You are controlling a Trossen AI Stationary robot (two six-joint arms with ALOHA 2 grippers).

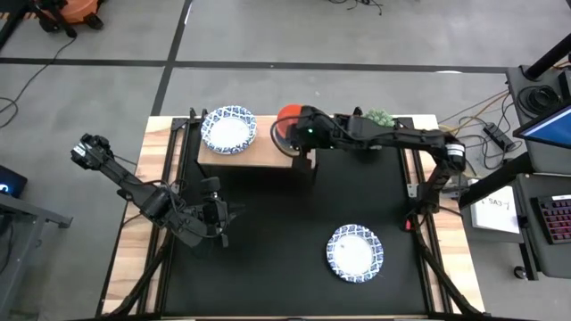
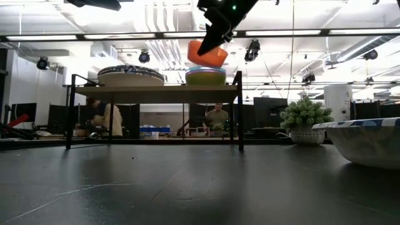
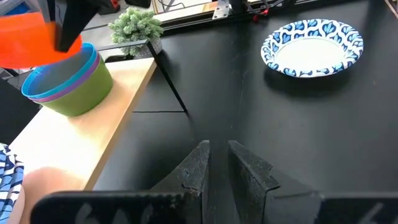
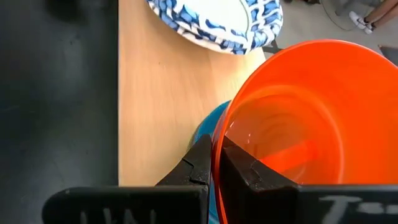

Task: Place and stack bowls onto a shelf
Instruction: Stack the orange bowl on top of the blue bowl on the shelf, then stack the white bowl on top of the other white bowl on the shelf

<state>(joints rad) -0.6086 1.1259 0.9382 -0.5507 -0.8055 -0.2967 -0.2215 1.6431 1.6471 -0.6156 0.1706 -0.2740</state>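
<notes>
My right gripper (image 1: 303, 134) is shut on the red bowl (image 2: 207, 54) and holds it just above a nested stack of small bowls (image 3: 65, 87), green outermost, then magenta and teal. That stack stands on the right end of the wooden shelf (image 1: 259, 159). Blue-rimmed wide bowls (image 2: 131, 75) sit stacked on the shelf's left end. Another wide bowl (image 1: 354, 251) rests on the black tabletop toward its near right. My left gripper (image 3: 217, 163) waits low over the table's left side, fingers a narrow gap apart, touching nothing. My right gripper pinches the red bowl's wall at its rim (image 4: 219, 146), one finger inside the bowl and one outside. It comes from the table's right, slanting down. The bowl is lifted clear and tilted, hanging over the teal bowl (image 4: 208, 127) of the stack.
A small spiky green plant in a pot (image 1: 379, 117) stands at the far edge, right of the shelf. The shelf's thin black legs (image 2: 239, 112) rise from the table. People sit in the room beyond the table (image 2: 217, 117).
</notes>
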